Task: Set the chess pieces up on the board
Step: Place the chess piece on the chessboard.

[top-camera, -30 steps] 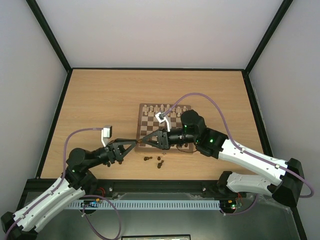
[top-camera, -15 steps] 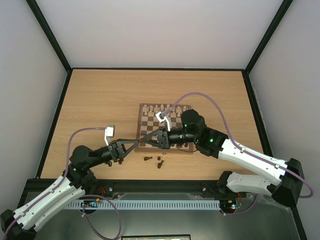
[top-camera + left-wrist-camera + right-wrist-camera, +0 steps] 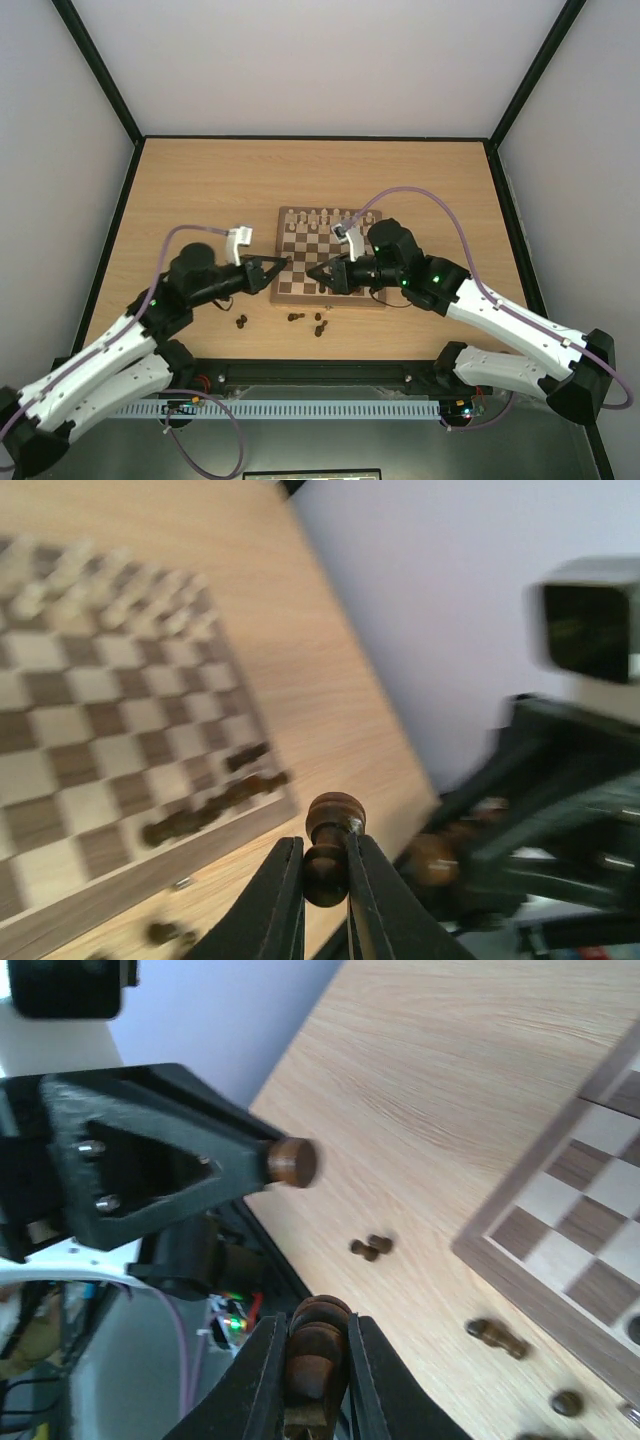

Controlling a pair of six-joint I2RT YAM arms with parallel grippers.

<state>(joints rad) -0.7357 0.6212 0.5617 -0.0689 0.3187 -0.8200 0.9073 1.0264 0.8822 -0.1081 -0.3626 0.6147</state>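
Chess pieces (image 3: 335, 818) lengthwise in left pincer (image 3: 322, 858) and right pincer (image 3: 313, 1340), both clenched, bases outward.

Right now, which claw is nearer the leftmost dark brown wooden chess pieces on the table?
Left. The left claw hangs just beyond the pieces; the right claw is farther right.
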